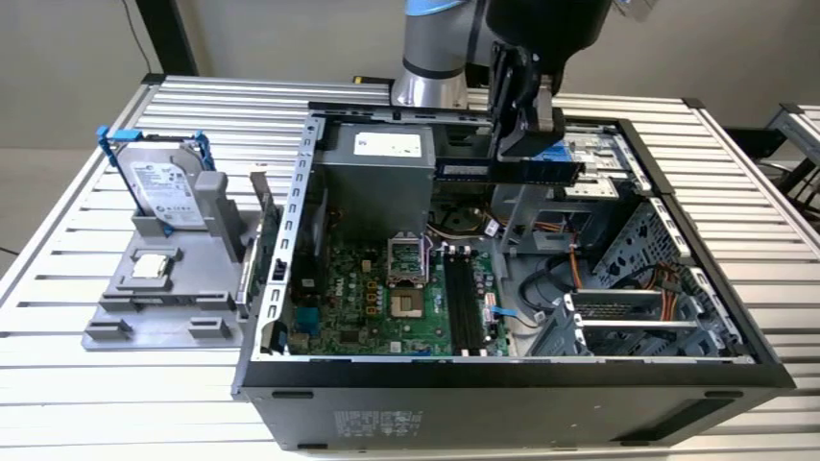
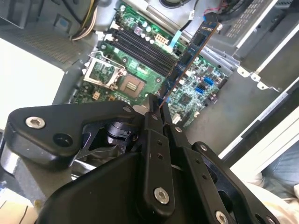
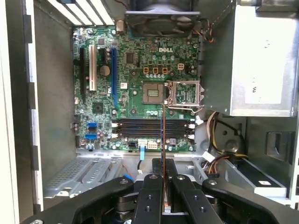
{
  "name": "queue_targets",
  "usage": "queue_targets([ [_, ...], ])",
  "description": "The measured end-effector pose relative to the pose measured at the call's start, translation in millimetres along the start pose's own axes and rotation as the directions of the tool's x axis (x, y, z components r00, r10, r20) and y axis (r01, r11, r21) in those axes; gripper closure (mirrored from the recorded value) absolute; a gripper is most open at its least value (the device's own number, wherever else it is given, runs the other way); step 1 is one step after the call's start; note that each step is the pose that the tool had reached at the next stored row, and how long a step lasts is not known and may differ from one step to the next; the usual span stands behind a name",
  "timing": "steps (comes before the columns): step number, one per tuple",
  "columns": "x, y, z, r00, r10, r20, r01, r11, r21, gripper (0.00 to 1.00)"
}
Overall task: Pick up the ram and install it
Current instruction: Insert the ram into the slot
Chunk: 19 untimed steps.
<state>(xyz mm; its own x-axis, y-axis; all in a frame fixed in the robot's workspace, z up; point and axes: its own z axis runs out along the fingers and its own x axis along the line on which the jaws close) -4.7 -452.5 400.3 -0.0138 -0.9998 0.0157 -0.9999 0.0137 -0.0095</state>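
Note:
The ram, a long narrow blue board, hangs level above the open computer case, over its back half. My gripper is shut on it near the middle. In the second wrist view the ram sticks out from the closed fingers over the green motherboard. In the first wrist view the ram shows edge-on as a thin line, crossing over the black memory slots well above them. The slots lie empty beside the processor socket.
A silver hard drive with blue rails stands in a grey holder at the exterior view's left, outside the case. Inside the case are the grey power supply, drive cages with cables, and a fan.

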Motion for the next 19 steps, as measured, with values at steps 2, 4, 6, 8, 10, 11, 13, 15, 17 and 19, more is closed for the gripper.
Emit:
queue_targets([
  [2, -4.0, 0.0, -0.1, 1.0, 0.0, 0.0, 0.0, 1.0, 0.0, 1.0],
  [4, -7.9, 0.0, -0.1, 1.0, 0.0, 0.0001, 0.0, 1.0, 0.0, 1.0],
  [6, -12.0, 0.0, -0.2, 1.0, 0.0, 0.0, 0.0, 1.0, 0.0, 1.0],
  [8, -15.8, 0.1, -0.2, 1.0, 0.0, 0.0, 0.0, 1.0, 0.0, 1.0],
  [10, -19.5, 0.0, -0.3, 1.0, 0.0, 0.0, 0.0, 1.0, 0.0, 1.0],
  [11, -21.3, 0.1, -0.3, 1.0, 0.0, 0.0001, 0.0, 1.0, 0.0, 1.0],
  [13, -24.4, 0.1, -0.4, 1.0, 0.0, 0.0, 0.0, 1.0, 0.0, 1.0],
  [15, -26.5, 0.1, -0.4, 1.0, 0.0, 0.0, 0.0, 1.0, 0.0, 1.0],
  [17, -27.8, 0.0, -0.4, 1.0, 0.0, 0.0002, 0.0, 1.0, 0.0, 1.0],
  [19, -28.6, 0.1, -0.5, 1.0, 0.0, -0.0001, 0.0, 1.0, -0.0001, 1.0],
])
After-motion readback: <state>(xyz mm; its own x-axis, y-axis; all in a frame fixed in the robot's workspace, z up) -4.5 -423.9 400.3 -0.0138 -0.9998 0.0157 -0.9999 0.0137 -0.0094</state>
